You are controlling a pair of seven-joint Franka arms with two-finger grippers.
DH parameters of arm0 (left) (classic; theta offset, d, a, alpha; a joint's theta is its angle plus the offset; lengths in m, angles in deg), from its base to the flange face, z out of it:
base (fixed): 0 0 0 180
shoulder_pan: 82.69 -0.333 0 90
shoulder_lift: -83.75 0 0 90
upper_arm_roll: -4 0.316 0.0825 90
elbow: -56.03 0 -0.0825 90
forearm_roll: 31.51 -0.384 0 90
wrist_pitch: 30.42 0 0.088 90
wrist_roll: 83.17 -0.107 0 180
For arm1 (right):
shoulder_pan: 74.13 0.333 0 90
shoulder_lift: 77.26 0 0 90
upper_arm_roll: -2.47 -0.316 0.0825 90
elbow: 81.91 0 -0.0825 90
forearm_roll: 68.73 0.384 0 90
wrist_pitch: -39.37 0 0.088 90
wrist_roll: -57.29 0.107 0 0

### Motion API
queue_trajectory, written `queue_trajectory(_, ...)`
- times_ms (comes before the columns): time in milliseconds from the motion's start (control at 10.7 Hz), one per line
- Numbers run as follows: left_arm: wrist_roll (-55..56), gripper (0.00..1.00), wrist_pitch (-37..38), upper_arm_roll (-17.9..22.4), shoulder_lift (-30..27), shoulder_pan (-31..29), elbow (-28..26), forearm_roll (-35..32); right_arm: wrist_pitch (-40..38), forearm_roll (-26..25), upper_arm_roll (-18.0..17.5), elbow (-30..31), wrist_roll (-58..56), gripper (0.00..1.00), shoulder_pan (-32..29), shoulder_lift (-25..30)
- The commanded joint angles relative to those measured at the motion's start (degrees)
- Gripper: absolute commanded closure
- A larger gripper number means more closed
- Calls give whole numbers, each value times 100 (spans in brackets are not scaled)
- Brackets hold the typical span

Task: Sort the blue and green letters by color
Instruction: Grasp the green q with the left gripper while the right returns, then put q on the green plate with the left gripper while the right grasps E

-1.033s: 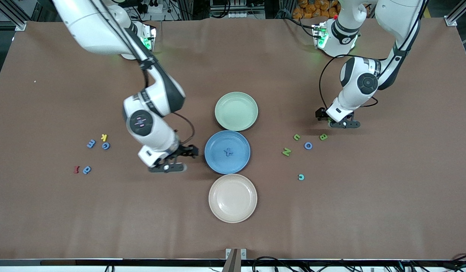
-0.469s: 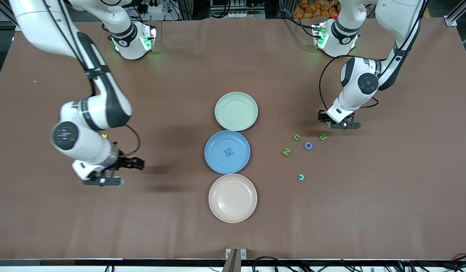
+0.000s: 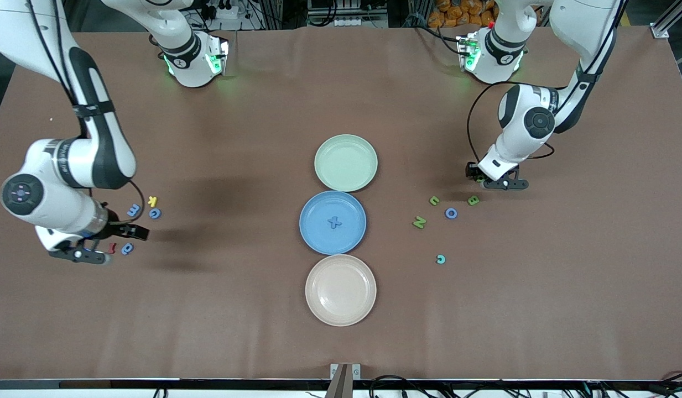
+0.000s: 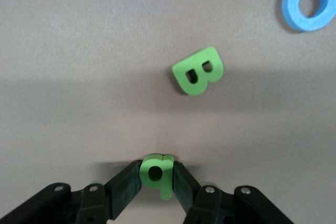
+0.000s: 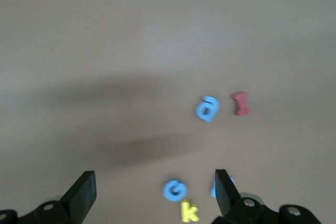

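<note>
Here, taking the blue plate (image 3: 333,222) as my landmark, I found the right gripper (image 3: 115,241) well off toward the right arm's end of the table, hanging with its fingers (image 5: 84,196) spread wide and nothing between them. Under and beside it lay the blue E (image 3: 133,210), the blue G (image 3: 155,213), the blue Q (image 3: 127,249), the yellow K (image 3: 152,200) and the dark red I (image 3: 112,248). A blue cross-shaped letter (image 3: 334,223) lay inside the blue plate, which sat between the green plate (image 3: 345,163) and the beige plate (image 3: 341,289). Toward the left arm's end lay the green N (image 3: 419,222), green C (image 3: 434,200), blue O (image 3: 451,213), teal C (image 3: 441,258) and green B (image 4: 198,71). The left gripper (image 4: 157,178) sat down at the table, farther from the front camera than the B, pinching a small green letter (image 4: 156,173) between its fingers.
</note>
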Motion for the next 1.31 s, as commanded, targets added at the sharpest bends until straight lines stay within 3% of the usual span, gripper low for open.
queue_trajectory(0,176,100,-22,-90,-63,39,110,79,152,-68,373,612,198,0,-139,400)
queue_trajectory(376,948,100,-13,-406,-116,39,374,79,1336,-6,383,1640,953,0,-465,690)
queue_trajectory(845,2714,100,-13,-1416,-116,83,646,79,2225,477,374,2309,1148,0,-676,646)
queue_trajectory(1221,3673,100,-13,-1497,-72,767,849,79,2701,548,374,2565,1157,0,-747,392)
